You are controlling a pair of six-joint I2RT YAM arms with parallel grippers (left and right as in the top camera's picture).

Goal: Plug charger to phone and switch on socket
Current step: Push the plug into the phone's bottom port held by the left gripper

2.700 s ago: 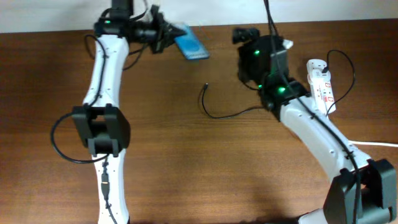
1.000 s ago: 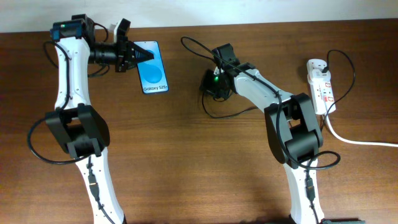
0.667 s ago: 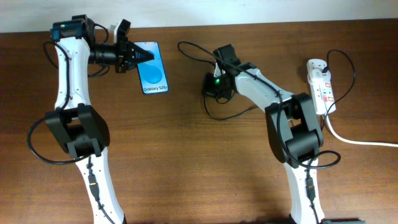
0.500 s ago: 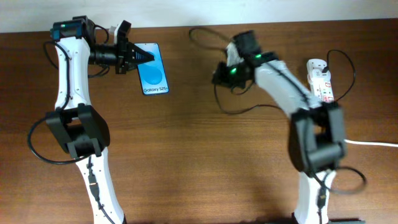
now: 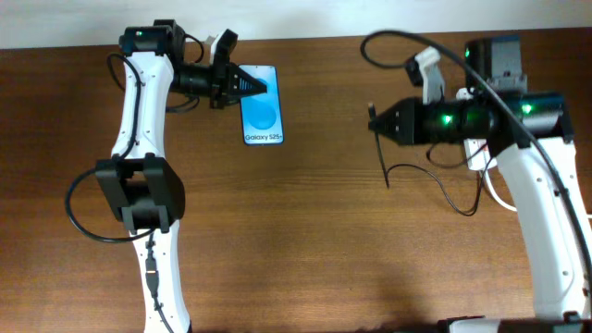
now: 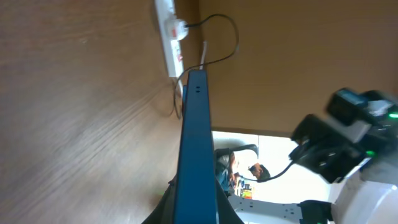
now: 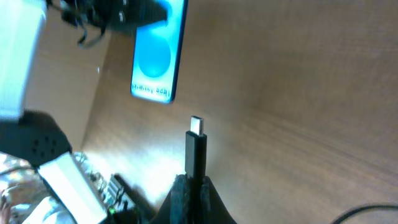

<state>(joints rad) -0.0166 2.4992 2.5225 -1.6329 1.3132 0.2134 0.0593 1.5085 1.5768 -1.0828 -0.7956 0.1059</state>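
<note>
The phone [image 5: 262,118] shows its lit blue screen facing up, and my left gripper [image 5: 256,88] is shut on its top end. In the left wrist view the phone [image 6: 196,137] is edge-on between the fingers [image 6: 166,208]. My right gripper [image 5: 374,122] is shut on the charger [image 5: 384,159] just behind its plug. In the right wrist view the plug tip [image 7: 196,124] sticks out of the right gripper [image 7: 194,184] and points toward the phone [image 7: 157,56]. The cable hangs in a loop to the table. The socket [image 6: 168,28] lies at the far right and is mostly hidden under my right arm in the overhead view.
A thick white cord [image 5: 495,196] leaves the socket toward the right edge. Both arms' black cables loop above the wooden table [image 5: 305,240]. The table's back edge [image 5: 314,39] meets a pale wall.
My right gripper has shut on the charger plug, lifted it and swung to the right. My left gripper has carried the phone a little to the right.
</note>
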